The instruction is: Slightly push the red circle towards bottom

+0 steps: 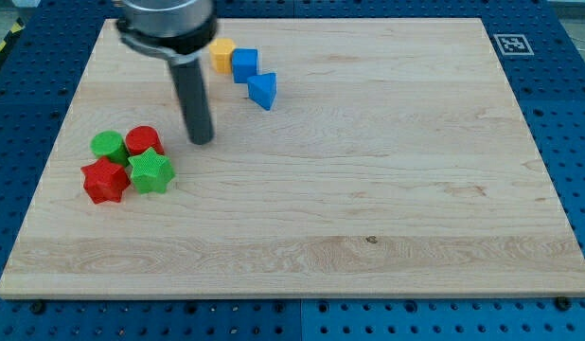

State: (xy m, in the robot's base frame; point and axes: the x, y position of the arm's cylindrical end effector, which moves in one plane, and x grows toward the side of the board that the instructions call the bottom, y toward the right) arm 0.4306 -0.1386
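The red circle (142, 140) sits at the view's left in a tight cluster, with a green circle (108, 145) on its left, a green star (150, 171) below it and a red star (105, 180) at lower left. My dark rod comes down from the view's top, and my tip (201, 140) rests on the board just right of the red circle, a small gap apart.
A yellow block (221, 54), a blue cube (244, 64) and a blue triangle (263, 90) lie in a diagonal line near the view's top, right of the rod. The wooden board (368, 189) sits on a blue perforated table.
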